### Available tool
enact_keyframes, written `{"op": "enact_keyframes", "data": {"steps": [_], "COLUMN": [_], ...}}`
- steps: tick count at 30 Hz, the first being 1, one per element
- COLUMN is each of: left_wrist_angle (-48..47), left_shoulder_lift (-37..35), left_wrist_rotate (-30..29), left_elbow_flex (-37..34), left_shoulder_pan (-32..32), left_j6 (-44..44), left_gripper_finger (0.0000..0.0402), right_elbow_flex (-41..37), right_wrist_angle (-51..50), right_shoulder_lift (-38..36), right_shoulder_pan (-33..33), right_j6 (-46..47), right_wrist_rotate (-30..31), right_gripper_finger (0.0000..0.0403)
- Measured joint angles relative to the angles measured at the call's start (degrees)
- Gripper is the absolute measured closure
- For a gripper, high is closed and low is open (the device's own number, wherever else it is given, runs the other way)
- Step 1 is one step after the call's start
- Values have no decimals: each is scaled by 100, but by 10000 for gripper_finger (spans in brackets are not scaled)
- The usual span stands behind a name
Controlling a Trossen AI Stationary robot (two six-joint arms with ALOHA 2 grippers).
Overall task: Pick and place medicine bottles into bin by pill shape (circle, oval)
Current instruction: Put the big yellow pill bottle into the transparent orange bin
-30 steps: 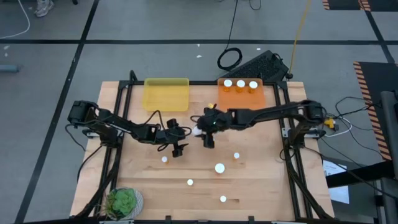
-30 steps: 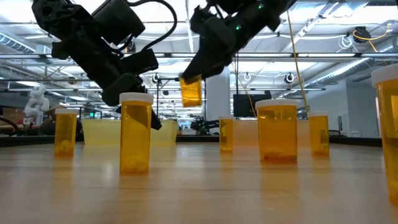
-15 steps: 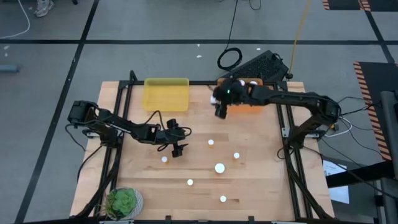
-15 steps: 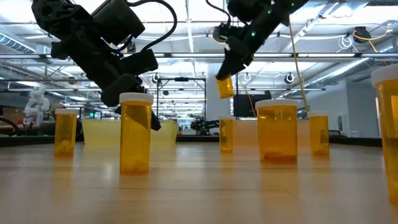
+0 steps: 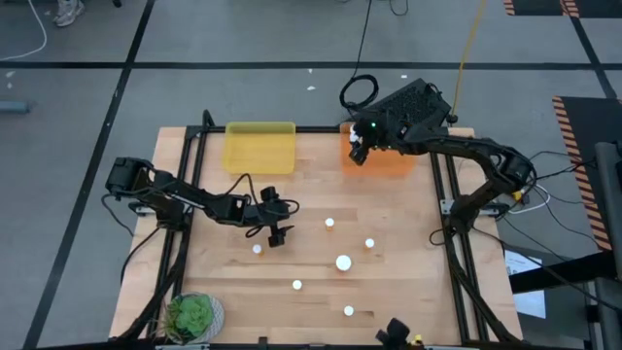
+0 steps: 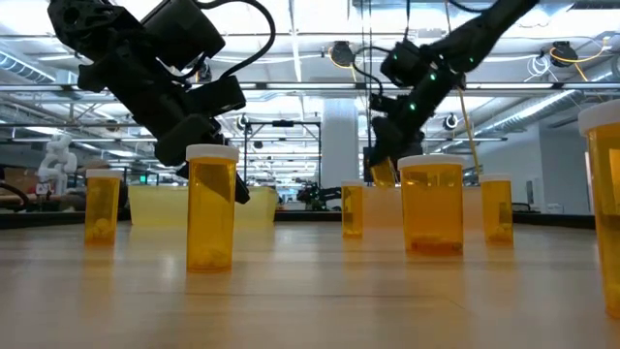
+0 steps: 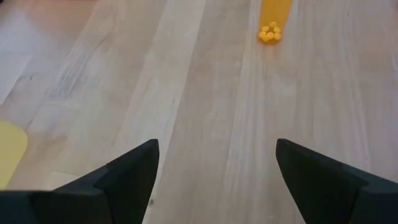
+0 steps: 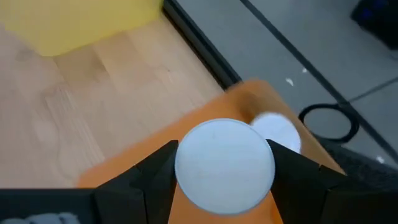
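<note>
Wooden table point(image 5: 408, 253): the right gripper point(image 5: 358, 151) clamps a white-capped bottle point(image 8: 225, 163) over the orange bin point(image 5: 394, 161), seemingly for release. Left gripper point(image 5: 275, 231) waits mid-table, fingers wide and empty.

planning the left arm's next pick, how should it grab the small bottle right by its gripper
Grip the small amber bottle with the white cap around its round body just under the cap, coming straight down from above: it stands upright, apart from the others, beside the left gripper.

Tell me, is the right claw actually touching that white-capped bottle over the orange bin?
Touching. In the right wrist view the right claw has a dark finger pressed against each side of the bottle, above the orange bin.
</note>
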Motion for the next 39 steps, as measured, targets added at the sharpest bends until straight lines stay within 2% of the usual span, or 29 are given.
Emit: {"op": "enact_keyframes", "data": {"steps": [6, 16, 39], "left_wrist_angle": [17, 64, 206], "left_shoulder_lift": [0, -1, -2], "left_wrist_rotate": [2, 2, 22], "left_elbow_flex": [0, 0, -2], "left_shoulder_pan": [0, 2, -2], "left_j6": [-4, 0, -22], "left_gripper_finger": [73, 73, 73], "right_elbow_flex": [-684, -1443, -1617], "right_wrist_angle": [930, 2066, 2205], "right_shoulder_lift": [0, 27, 305], "right_shoulder_pan": [-272, -339, -496], "right_j6": [231, 326, 829], "right_wrist_rotate": [-570, -573, -572], "right_gripper_finger": [189, 188, 184]}}
